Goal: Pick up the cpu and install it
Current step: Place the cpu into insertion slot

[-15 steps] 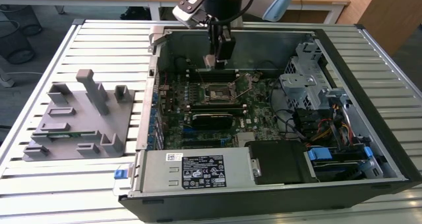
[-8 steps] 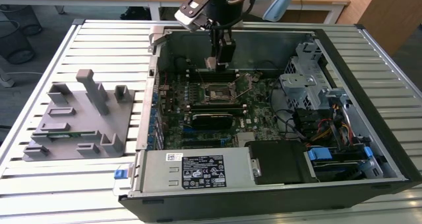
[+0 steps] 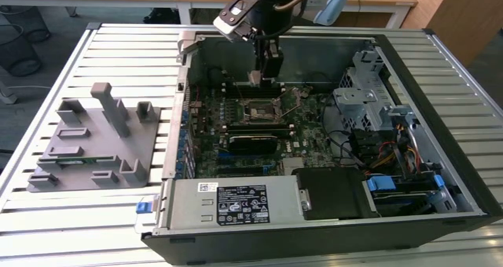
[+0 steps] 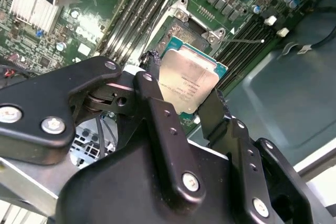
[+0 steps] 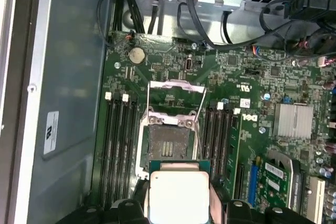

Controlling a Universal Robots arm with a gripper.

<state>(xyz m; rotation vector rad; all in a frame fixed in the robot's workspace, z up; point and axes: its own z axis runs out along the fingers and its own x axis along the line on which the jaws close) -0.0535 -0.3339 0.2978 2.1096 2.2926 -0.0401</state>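
Grey moulded fixture (image 3: 93, 142) on the slatted metal surface (image 3: 63, 226), well off to the exterior view's left of the socket (image 3: 261, 110), outside the open computer case (image 3: 322, 52).

Green motherboard (image 3: 303, 138) lies flat in the case floor. The socket sits mid-board with its metal frame hinged open. Memory slots (image 5: 118, 140) run along both sides of the socket.

End effector (image 3: 262, 72) hangs above the board, just on the back-wall side of the socket. It is clenched on the cpu (image 3: 255, 77). In the second wrist view, black fingers (image 4: 157, 108) press two opposite edges of the cpu (image 4: 186, 85), silvery top facing the camera, pale edge and green rim showing. The chip is tilted, not level with the board.

In the first wrist view the cpu (image 5: 178, 195) overlaps the near edge of the socket (image 5: 169, 142). It is held clear above the socket, not seated.

Silver drive cage (image 3: 357, 96) stands to the exterior view's right of the socket, with loose cables beside it.
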